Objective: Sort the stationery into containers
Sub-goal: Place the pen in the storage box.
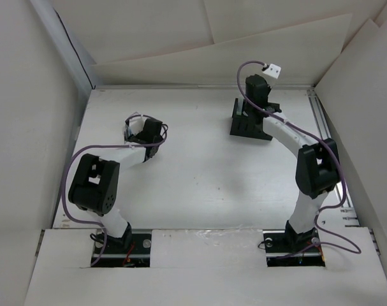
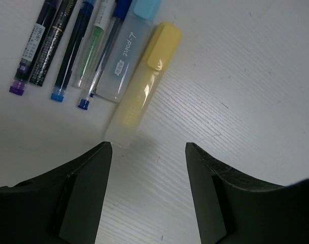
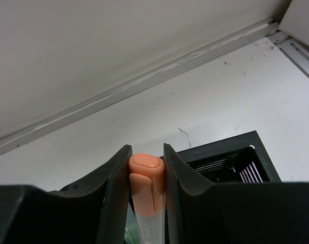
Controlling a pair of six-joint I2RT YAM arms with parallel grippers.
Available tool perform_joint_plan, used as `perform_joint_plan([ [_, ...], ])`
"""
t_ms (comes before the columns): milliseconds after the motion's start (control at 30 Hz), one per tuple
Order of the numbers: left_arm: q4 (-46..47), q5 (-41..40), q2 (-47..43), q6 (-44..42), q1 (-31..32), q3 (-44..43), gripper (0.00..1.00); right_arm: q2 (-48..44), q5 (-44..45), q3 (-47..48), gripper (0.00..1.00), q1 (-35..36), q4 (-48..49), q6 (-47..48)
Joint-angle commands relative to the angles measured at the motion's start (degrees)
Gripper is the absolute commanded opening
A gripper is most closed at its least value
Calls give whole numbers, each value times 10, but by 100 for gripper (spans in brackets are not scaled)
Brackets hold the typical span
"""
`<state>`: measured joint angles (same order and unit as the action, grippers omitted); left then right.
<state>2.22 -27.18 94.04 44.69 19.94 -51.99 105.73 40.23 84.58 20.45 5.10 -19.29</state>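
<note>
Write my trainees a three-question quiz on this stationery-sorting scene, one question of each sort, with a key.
1. True or false: the left gripper is open and holds nothing.
2. What is clamped in the right gripper?
A. a blue pen
B. an orange-capped marker
C. a purple cable
3. Fill in: the highlighter lying nearest the left gripper is ____ in colour.

Key: 1 true; 2 B; 3 yellow.
</note>
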Motion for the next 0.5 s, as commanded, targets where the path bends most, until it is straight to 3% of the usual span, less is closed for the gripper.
perform_joint_plan([
  [0, -13, -33, 9, 0, -3, 1, 57, -1, 40, -12, 10, 10, 24, 0],
  [133, -29, -46, 29, 0, -13, -21, 57, 4, 46, -18, 10, 15, 24, -6],
  [267, -52, -52, 34, -6, -18, -41, 57, -1, 46, -24, 20, 22, 24, -11],
  [467, -52, 21, 61, -11, -58, -46, 54, -6, 46, -29, 26, 28, 24, -11],
])
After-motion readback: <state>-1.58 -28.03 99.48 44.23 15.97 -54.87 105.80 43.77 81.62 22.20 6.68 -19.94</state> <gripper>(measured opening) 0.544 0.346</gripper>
